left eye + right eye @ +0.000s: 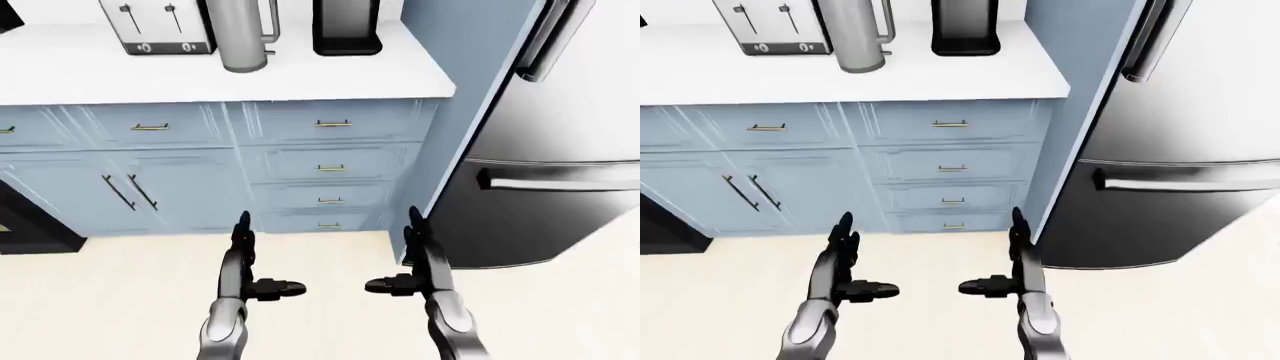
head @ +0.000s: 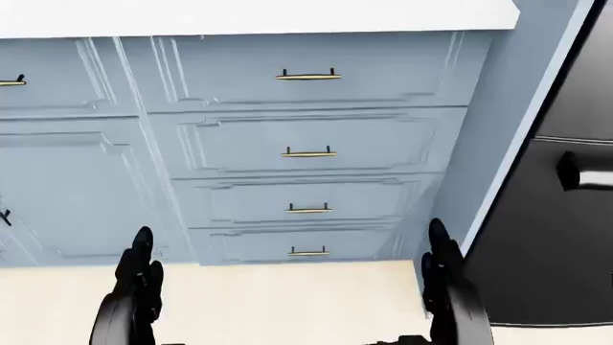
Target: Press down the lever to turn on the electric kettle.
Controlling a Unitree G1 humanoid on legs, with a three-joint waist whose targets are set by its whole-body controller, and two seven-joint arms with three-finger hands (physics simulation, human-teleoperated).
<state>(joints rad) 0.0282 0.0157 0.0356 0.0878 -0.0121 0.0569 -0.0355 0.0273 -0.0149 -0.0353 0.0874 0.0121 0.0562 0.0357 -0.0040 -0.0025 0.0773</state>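
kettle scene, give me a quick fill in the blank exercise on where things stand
1. The silver kettle stands on the white ____.
2. In the left-eye view, the toaster sits to the kettle's ____.
3. Both the left hand and right hand hang low with fingers ____, holding nothing.
4. At the view's right stands a steel ____.

Missing words: counter; left; open; refrigerator

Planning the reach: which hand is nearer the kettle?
Left. The left hand hangs almost straight below the kettle in the left-eye view; the right hand hangs low too, further right, near the fridge.
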